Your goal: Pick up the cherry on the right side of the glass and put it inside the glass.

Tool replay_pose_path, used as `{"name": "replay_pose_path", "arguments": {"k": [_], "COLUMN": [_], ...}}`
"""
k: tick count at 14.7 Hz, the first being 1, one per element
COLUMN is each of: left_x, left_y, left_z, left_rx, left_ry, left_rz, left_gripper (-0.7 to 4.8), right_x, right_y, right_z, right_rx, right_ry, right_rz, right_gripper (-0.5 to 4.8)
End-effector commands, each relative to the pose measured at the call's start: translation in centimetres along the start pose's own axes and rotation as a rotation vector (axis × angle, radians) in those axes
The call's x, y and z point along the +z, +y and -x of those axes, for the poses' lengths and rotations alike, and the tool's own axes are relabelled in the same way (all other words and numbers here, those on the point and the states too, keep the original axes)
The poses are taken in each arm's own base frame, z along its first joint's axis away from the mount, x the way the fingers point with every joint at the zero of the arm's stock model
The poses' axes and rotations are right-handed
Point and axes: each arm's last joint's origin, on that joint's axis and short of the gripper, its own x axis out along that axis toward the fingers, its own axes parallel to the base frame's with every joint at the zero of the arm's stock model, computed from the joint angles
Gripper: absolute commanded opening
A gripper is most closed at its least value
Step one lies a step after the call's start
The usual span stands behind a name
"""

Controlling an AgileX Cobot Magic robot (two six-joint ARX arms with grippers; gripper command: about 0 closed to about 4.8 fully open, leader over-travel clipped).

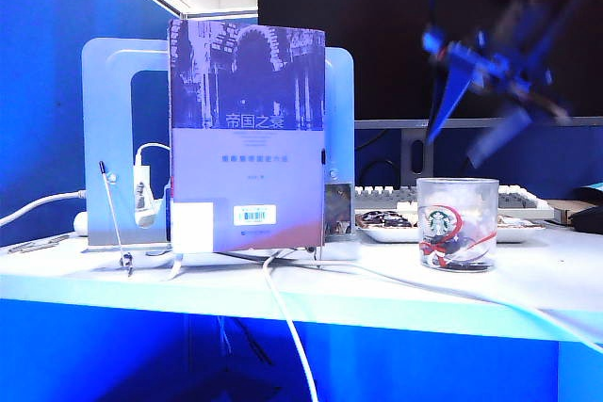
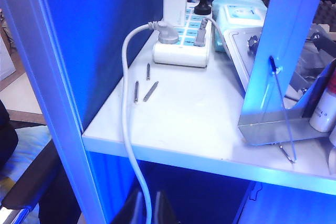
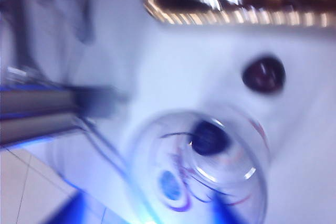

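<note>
The glass (image 1: 457,223), a clear tumbler with a green logo and red curls, stands on the white table at the right. A dark cherry (image 3: 209,137) lies on its bottom, showing as a dark lump (image 1: 459,251) in the exterior view. A second dark-red cherry (image 3: 264,73) rests on the table just outside the glass. My right gripper (image 1: 454,146) hangs blurred above the glass, open, with nothing between its blue fingers. In its wrist view the right gripper (image 3: 149,211) looks straight down into the glass (image 3: 202,166). My left gripper (image 2: 147,209) is higher than the table top, at the left, dark fingers almost touching.
A large book (image 1: 247,138) stands upright in a metal stand at the table's middle. A plate (image 1: 377,230) of dark items and a keyboard (image 1: 513,197) lie behind the glass. White cables (image 1: 283,313) hang over the front edge. A power strip (image 2: 184,45) sits near the left gripper's side.
</note>
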Motion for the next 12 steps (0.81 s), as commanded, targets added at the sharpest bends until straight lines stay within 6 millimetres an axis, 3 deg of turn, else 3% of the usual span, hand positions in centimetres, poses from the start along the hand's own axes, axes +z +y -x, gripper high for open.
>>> {"name": "replay_pose_path", "arguments": {"k": [1, 2, 3, 5, 7, 10, 12], "left_x": [-0.1, -0.1, -0.1, -0.1, -0.1, -0.1, -0.1], "left_y": [0.0, 0.0, 0.0, 0.0, 0.0, 0.0, 0.0], "left_z": [0.0, 0.0, 0.0, 0.0, 0.0, 0.0, 0.0], "left_rx": [-0.004, -0.004, -0.004, -0.004, -0.004, -0.004, -0.004], "left_ry": [0.011, 0.011, 0.011, 0.011, 0.011, 0.011, 0.011], "left_rz": [0.003, 0.003, 0.003, 0.003, 0.003, 0.003, 0.003], "left_gripper": [0.53, 0.53, 0.53, 0.53, 0.53, 0.53, 0.53], "right_x": [1.5, 1.8, 2.0, 1.3, -0.8, -6.6, -12.7], "right_y": [2.4, 3.0, 4.5, 6.4, 8.1, 10.1, 10.9], "right_z": [4.5, 5.8, 8.9, 13.5, 18.3, 25.7, 30.8], "right_rx": [0.037, 0.044, 0.062, 0.084, 0.093, 0.007, -0.106], "right_ry": [-0.132, -0.171, -0.267, -0.392, -0.531, -0.741, -0.916], "right_rz": [0.063, 0.08, 0.124, 0.182, 0.279, 0.395, 0.463], "right_gripper": [0.71, 0.17, -0.05, -0.05, -0.05, -0.05, -0.05]}}
